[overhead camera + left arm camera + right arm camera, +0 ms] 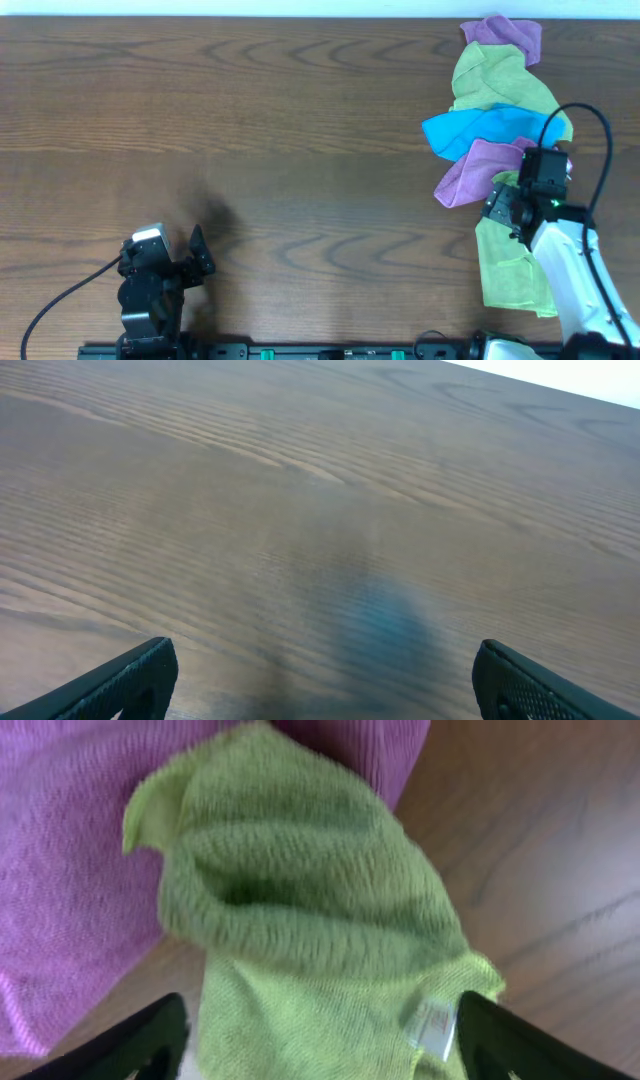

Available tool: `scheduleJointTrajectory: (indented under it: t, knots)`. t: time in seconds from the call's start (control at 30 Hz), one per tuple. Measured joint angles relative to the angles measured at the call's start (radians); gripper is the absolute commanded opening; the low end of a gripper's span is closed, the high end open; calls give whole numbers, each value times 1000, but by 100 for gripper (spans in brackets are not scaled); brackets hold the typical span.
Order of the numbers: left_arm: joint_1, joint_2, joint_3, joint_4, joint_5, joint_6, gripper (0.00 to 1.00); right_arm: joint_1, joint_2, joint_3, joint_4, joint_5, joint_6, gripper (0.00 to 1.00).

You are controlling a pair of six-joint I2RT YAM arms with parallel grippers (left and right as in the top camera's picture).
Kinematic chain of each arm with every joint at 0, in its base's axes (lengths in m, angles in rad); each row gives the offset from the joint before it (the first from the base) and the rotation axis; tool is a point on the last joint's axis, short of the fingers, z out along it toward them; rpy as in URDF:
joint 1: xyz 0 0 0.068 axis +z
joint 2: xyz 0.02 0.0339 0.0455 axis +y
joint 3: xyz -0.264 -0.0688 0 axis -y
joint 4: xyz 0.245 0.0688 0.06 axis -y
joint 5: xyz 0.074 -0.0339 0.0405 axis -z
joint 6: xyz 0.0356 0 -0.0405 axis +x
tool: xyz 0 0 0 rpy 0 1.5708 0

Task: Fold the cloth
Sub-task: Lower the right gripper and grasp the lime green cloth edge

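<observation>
A pile of cloths lies at the table's right: a purple one (505,34) at the back, a light green one (495,82), a blue one (478,132), a second purple one (470,170) and a green cloth (510,265) nearest the front. My right gripper (508,205) hangs open over the rumpled upper end of that green cloth (300,890), its fingers either side of the fabric (320,1040) and a white tag (432,1025) by the right finger. My left gripper (195,258) is open and empty over bare wood (320,685) at the front left.
The wooden table (250,130) spans the whole view. The cloth pile reaches close to the table's right and back edges. The right arm's cable (590,120) loops over the pile.
</observation>
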Motion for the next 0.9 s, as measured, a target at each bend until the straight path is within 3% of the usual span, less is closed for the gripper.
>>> scheduleJointTrajectory:
  t: [0.17, 0.33, 0.37, 0.57, 0.7, 0.9]
  knots:
    - [0, 0, 0, 0, 0, 0, 95, -1, 63, 0, 54, 19, -54, 71]
    - [0, 0, 0, 0, 0, 0, 95, -1, 117, 0, 63, 27, -79, 17]
    - [0, 0, 0, 0, 0, 0, 95, -1, 126, 0, 64, 27, -77, 2]
    - [0, 0, 0, 0, 0, 0, 96, -3, 132, 0, 62, 27, -80, 1]
    - [0, 0, 0, 0, 0, 0, 95, -3, 130, 26, -32, 26, -79, 1]
    - [0, 0, 0, 0, 0, 0, 96, -2, 53, 243, -214, -63, -79, 1]
